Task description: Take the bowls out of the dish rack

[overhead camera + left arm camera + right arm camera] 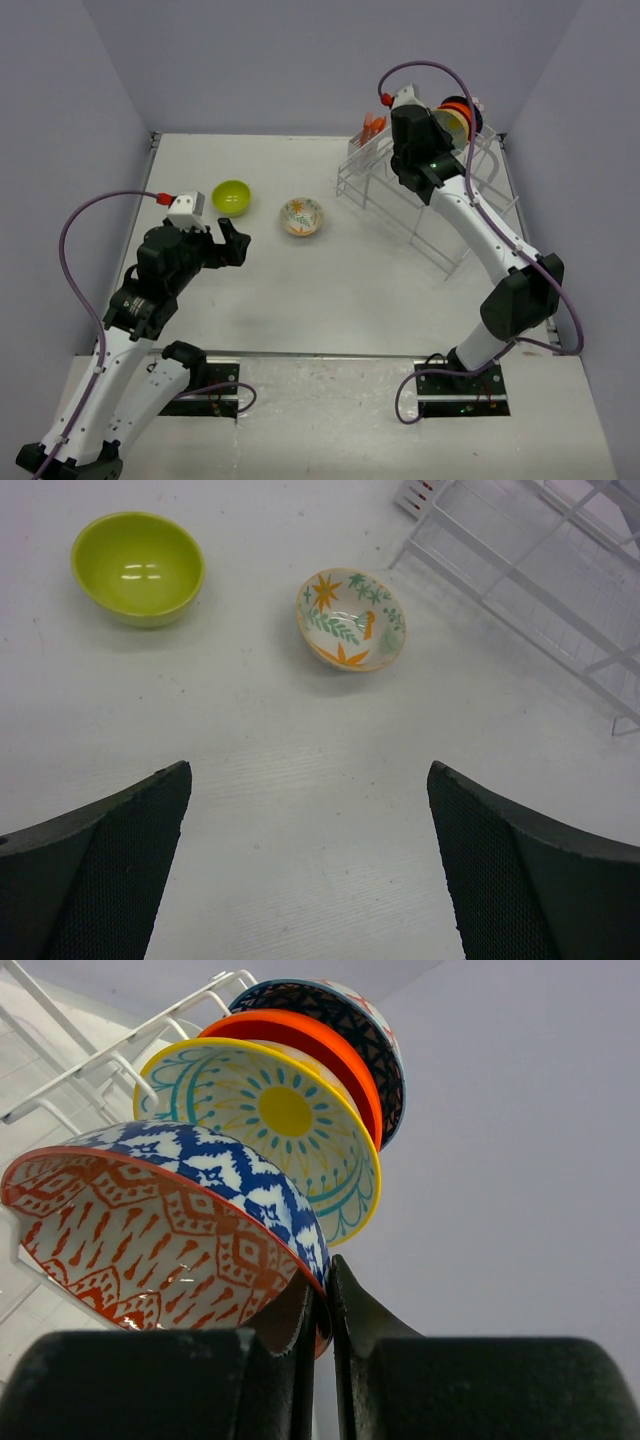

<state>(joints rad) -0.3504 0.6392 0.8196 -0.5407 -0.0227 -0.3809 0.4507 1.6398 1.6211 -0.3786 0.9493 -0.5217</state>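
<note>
The white wire dish rack (440, 200) stands at the back right. Several bowls stand on edge in it: a red-patterned bowl with a blue and white outside (150, 1230), a yellow-centred one (280, 1120), an orange one (330, 1055) and a dark blue patterned one (340, 1010). My right gripper (326, 1300) is shut on the rim of the red-patterned bowl. The lime green bowl (232, 197) and the white floral bowl (302, 216) sit on the table; both also show in the left wrist view, green (138, 567) and floral (351, 618). My left gripper (232, 243) is open and empty, near them.
Orange utensils (372, 126) stand in the rack's small basket at its back left corner. The rack's near corner (520, 570) shows in the left wrist view. Grey walls close the table on three sides.
</note>
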